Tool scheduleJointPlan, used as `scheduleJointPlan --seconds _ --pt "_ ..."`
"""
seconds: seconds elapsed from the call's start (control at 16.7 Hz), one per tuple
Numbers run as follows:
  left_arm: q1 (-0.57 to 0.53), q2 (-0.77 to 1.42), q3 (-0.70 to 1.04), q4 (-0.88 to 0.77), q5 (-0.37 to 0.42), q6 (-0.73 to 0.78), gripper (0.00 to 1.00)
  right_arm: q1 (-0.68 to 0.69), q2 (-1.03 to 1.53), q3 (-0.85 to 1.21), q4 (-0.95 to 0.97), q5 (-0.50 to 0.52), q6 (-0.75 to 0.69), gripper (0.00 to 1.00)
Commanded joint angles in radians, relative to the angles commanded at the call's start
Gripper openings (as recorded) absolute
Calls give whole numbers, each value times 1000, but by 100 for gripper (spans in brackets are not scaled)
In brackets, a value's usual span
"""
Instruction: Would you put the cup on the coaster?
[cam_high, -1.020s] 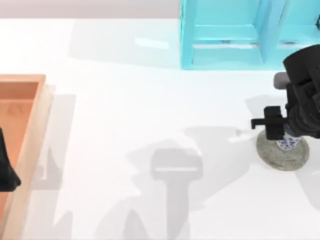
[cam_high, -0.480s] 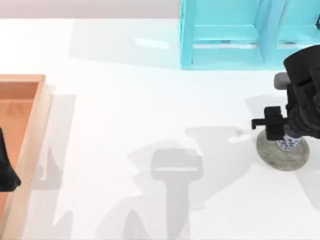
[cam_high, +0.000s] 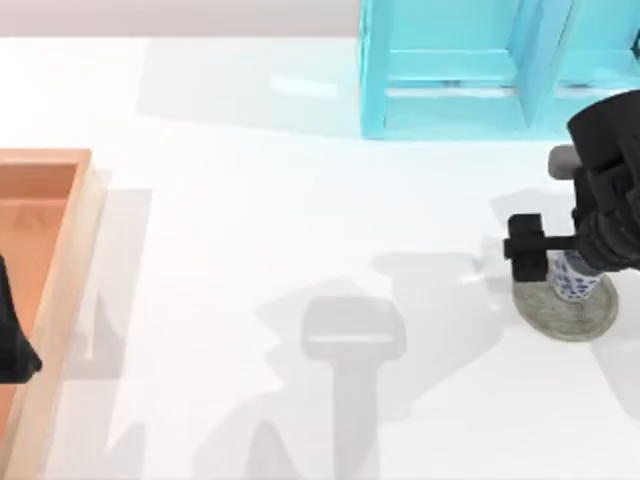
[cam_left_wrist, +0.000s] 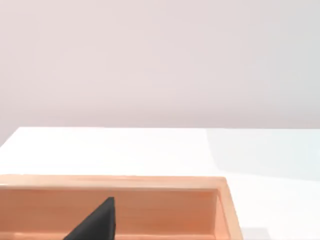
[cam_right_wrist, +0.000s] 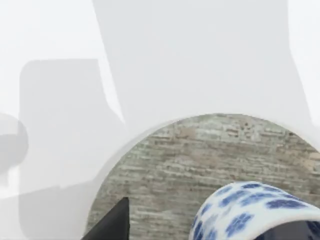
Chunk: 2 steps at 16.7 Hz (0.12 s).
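The cup (cam_high: 577, 284), white with blue flowers, stands upright on the grey mottled coaster (cam_high: 563, 319) near the table's right edge. My right gripper (cam_high: 570, 256) hangs over the cup, open, and its visible finger (cam_high: 526, 250) stands off to the cup's left. In the right wrist view the cup (cam_right_wrist: 252, 212) rests on the coaster (cam_right_wrist: 200, 160), and a gap separates it from the dark fingertip (cam_right_wrist: 112, 226). My left arm (cam_high: 12, 345) is parked over the wooden tray at the far left.
A wooden tray (cam_high: 62, 265) lies along the left edge, and its far wall (cam_left_wrist: 150, 202) appears in the left wrist view. A turquoise frame (cam_high: 450, 75) stands at the back right, just behind the right arm. Bare white table spans the middle.
The right gripper's visible finger has moved left, away from the cup, so the jaws have opened. The cup has stayed on the coaster. The left arm has not moved.
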Motion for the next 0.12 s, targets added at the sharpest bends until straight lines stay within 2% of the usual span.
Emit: scheduleJointPlan --seconds 0.12 --pt "0 0 0 0 0 0 100 0 0 0 0 0 0 100"
